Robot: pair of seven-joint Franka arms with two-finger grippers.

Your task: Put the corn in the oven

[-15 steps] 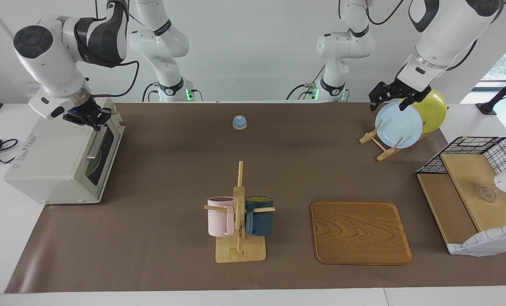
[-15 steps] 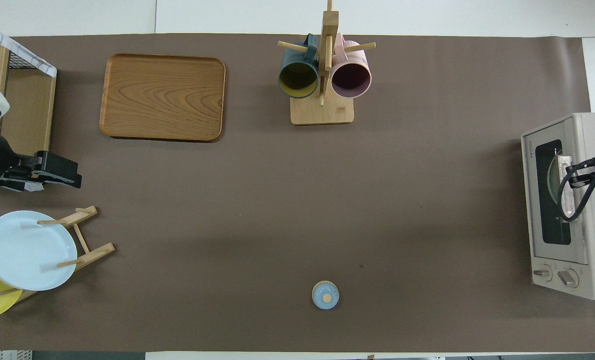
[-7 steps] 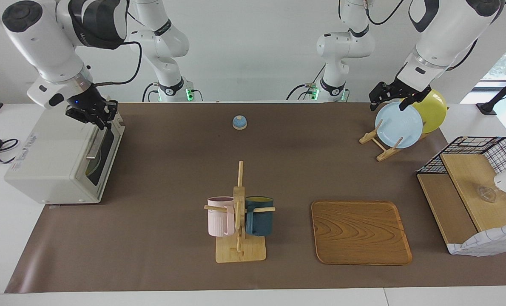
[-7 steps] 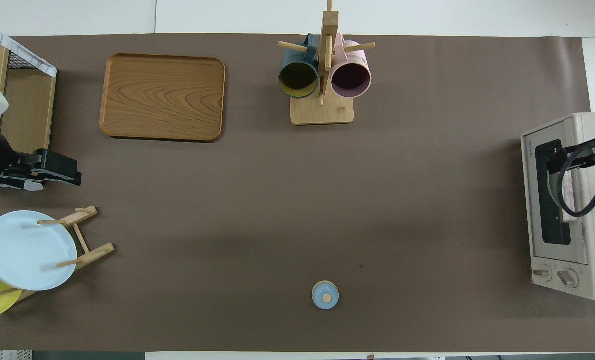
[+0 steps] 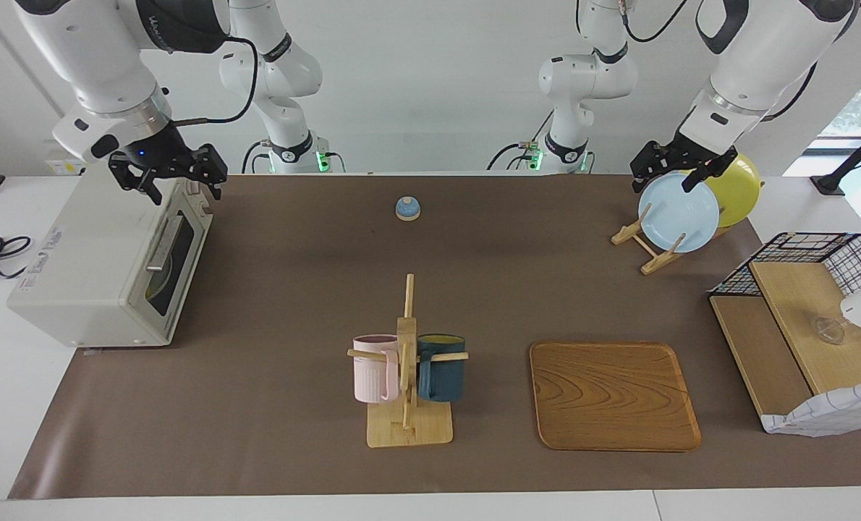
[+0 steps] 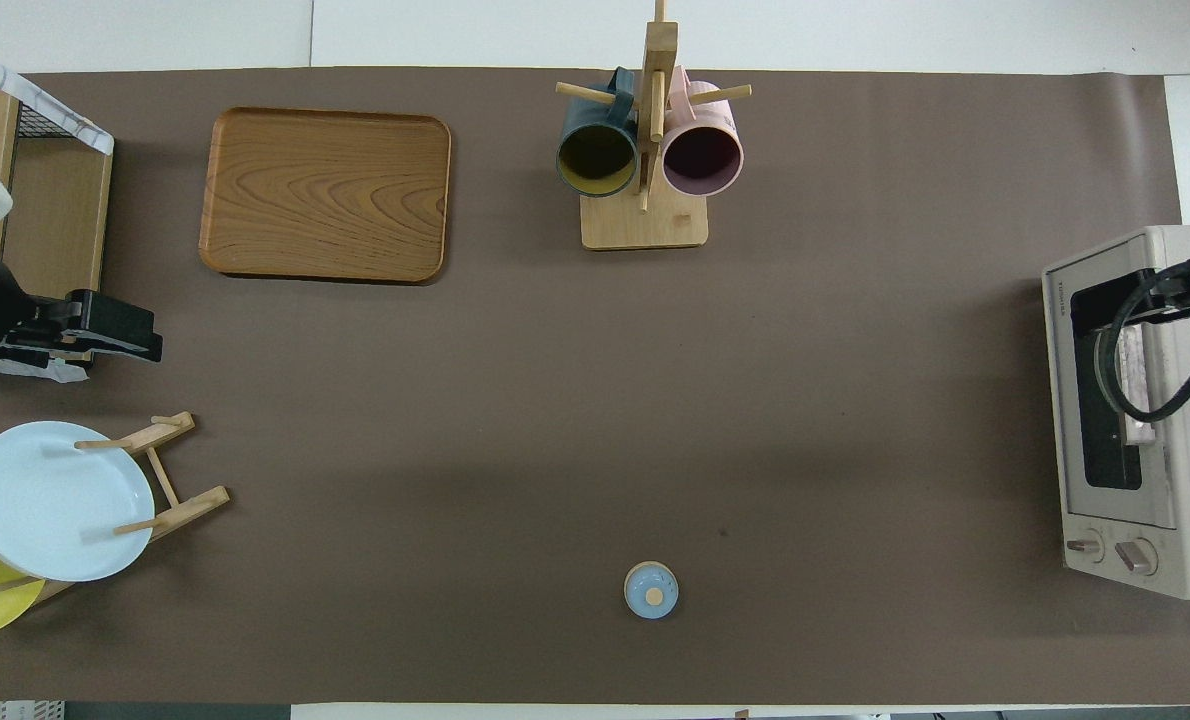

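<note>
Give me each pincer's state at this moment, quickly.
Right pincer: open, empty, raised over the oven, whose door is shut.
Left pincer: open, empty; over the plate rack, waiting.

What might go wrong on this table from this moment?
1. The right tool hangs open just above the oven; a low sweep might knock it.
2. The left tool hangs high near the blue plate; a drop might tip it.
3. The oven door is shut and no corn shows clearly.
</note>
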